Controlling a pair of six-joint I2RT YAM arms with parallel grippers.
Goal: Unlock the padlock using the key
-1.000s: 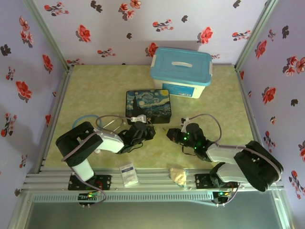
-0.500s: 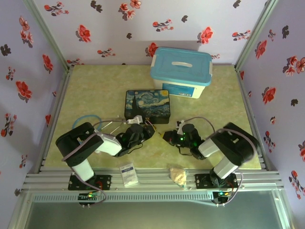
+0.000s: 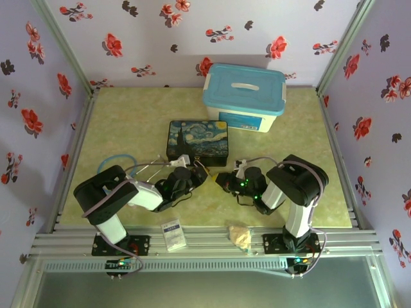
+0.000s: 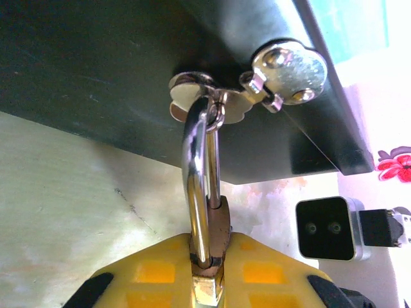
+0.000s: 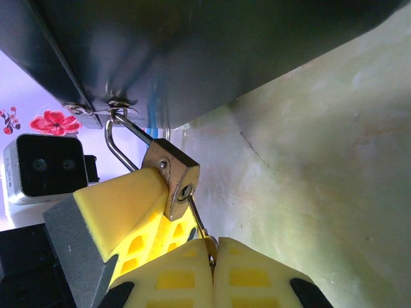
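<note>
1. Top external: the left gripper [image 3: 189, 178] and the right gripper [image 3: 226, 181] lie low over the worktop [image 3: 128, 128]. Their tips face each other just in front of the near side of the painted box [image 3: 199, 142]. A blue-lidded tub [image 3: 244, 96] stands behind the box.
2. Left wrist: the left gripper [image 4: 209, 269] is clamped with its yellow pads [image 4: 154, 273] on the padlock [image 4: 221, 224]. The silver shackle [image 4: 198, 186] rises from the brass body and passes through the metal hasp [image 4: 212, 102] on the box's [image 4: 115, 58] dark side.
3. Right wrist: the right gripper [image 5: 212, 260] is pressed together on the key [image 5: 200, 223]. The key's thin shaft runs up to the keyhole in the bottom face of the padlock [image 5: 173, 173]. The padlock hangs tilted by its shackle [image 5: 117, 146] from the box [image 5: 205, 51]. The left gripper's yellow pad [image 5: 122, 202] lies against the padlock's side.
</note>
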